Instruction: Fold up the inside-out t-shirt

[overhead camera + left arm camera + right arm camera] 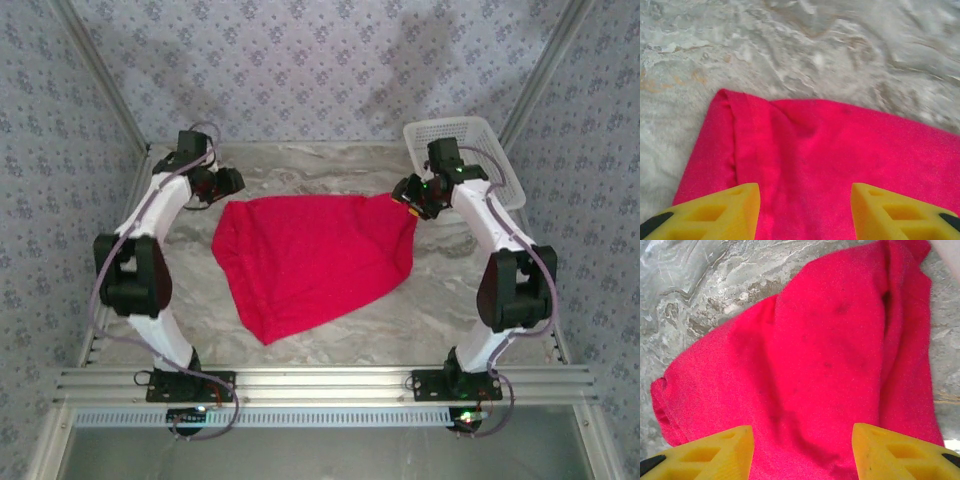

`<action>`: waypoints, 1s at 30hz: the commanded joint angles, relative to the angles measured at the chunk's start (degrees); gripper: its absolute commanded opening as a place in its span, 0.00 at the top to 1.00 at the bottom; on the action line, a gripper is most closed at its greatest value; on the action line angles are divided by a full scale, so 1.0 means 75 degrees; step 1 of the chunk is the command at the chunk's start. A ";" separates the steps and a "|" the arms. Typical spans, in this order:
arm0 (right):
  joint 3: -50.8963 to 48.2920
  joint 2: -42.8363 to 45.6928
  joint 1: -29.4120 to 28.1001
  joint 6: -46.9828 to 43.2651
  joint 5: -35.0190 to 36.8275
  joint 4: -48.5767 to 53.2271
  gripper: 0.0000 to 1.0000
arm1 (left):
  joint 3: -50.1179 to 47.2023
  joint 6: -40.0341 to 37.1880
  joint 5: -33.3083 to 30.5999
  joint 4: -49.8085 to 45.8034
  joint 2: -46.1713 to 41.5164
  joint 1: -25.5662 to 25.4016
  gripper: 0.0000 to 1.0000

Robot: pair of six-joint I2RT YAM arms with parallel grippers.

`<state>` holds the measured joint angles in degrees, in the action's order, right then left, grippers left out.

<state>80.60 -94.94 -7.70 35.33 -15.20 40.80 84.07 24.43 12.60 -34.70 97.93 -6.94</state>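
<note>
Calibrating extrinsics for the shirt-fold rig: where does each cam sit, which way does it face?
Top external: above and behind the bases, facing down and forward at the table, t-shirt and basket; both arms show.
Left wrist: on the left arm, facing down at the t-shirt's hemmed corner; left pincer open.
Right wrist: on the right arm, over rumpled cloth; right pincer open.
Shared: all see t-shirt and table.
</note>
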 commanded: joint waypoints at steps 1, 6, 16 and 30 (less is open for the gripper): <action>-0.0704 0.0592 -0.0130 -0.0680 0.0588 0.0287 0.62 | -0.1306 -0.0166 -0.0318 -0.0216 -0.1570 -0.0803 0.50; -0.1549 0.0541 -0.0185 -0.1020 0.0586 0.0005 0.73 | -0.3737 0.0442 -0.0208 -0.0059 -0.2929 -0.1788 0.48; -0.1420 -0.0422 -0.0192 -0.1094 0.0284 -0.0378 0.56 | -0.5473 0.1249 -0.0058 0.0989 -0.2527 -0.2556 0.46; -0.0620 -0.1250 -0.0093 -0.0986 0.0041 -0.0301 1.00 | -0.4425 0.0628 -0.0305 0.0308 -0.2941 -0.1497 1.00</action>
<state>73.63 -107.15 -8.82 28.47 -14.68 36.49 45.25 31.81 11.16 -29.36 81.43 -22.55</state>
